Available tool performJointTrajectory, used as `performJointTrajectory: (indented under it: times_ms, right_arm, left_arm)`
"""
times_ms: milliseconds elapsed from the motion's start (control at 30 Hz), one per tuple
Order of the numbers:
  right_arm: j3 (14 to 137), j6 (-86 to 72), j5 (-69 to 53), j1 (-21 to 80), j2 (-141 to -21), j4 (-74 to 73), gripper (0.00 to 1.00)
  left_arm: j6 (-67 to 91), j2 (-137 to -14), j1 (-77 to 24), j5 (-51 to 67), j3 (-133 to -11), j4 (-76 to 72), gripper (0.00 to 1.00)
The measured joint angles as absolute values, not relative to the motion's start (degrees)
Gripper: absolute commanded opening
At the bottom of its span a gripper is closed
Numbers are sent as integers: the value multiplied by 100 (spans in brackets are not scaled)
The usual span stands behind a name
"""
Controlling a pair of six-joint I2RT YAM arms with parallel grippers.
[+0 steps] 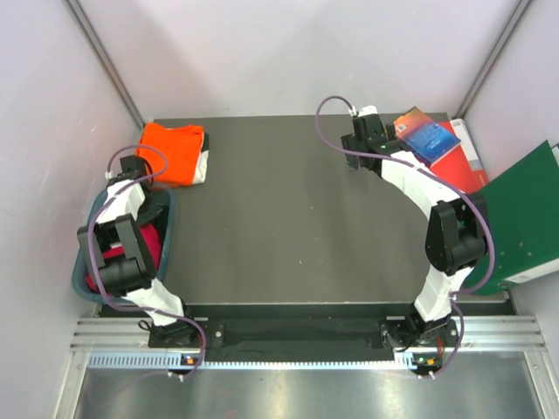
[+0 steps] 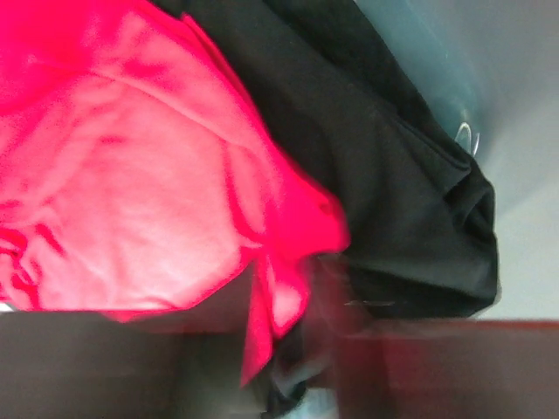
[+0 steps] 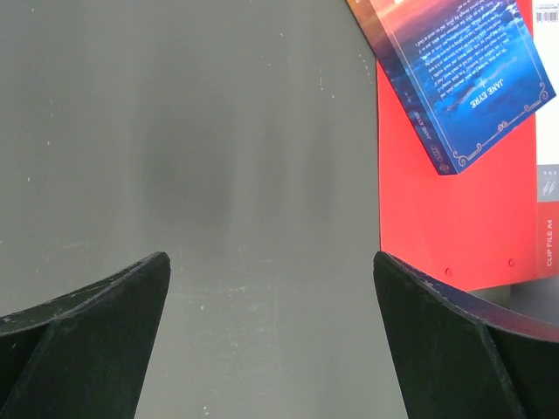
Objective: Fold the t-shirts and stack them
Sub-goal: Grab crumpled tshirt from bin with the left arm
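Note:
The bright orange t-shirt [image 1: 171, 152] lies folded at the table's back left. The crimson-red t-shirt [image 2: 131, 175] lies crumpled in a teal basket [image 1: 169, 229] at the left and shows in the top view [image 1: 113, 255]. My left gripper [image 1: 131, 168] hangs over the basket. In the blurred left wrist view a tapering fold of the crimson cloth [image 2: 262, 305] runs down between its fingers, and the left gripper [image 2: 293, 349] is partly open. My right gripper [image 1: 362, 131] is open and empty over bare table at the back right [image 3: 271, 288].
Black cloth [image 2: 376, 148] lies beside the crimson shirt in the basket. A blue book [image 1: 424, 135] [image 3: 463, 78] rests on a red clip file [image 1: 460, 164] [image 3: 463, 209] right of my right gripper. A green binder [image 1: 524, 218] stands at the right edge.

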State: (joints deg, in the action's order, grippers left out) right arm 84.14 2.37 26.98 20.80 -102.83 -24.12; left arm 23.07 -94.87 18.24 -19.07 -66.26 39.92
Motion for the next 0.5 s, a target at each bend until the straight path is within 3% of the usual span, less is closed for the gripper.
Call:
performJointTrajectory:
  times_ms: [67, 267, 367, 400, 500]
  right_arm:
    - [8414, 235, 2681, 2086, -10294, -2418, 100]
    - [8486, 235, 2648, 2088, -10357, -2421, 100]
    - [8488, 237, 2639, 2091, -10381, -2429, 100]
    - [8488, 237, 2639, 2091, -10388, -2427, 100]
    - [8488, 235, 2637, 2091, -10396, -2429, 100]
  left_arm:
    - [2237, -9369, 1824, -1940, -6652, 4034, 71]
    - [2241, -9286, 1824, -2001, -6698, 4095, 69]
    - [2257, -9286, 1824, -2049, -6696, 4108, 60]
    - [2265, -9290, 1826, -2053, -6696, 4115, 50]
    - [2298, -9295, 1831, -2088, -6676, 4119, 33]
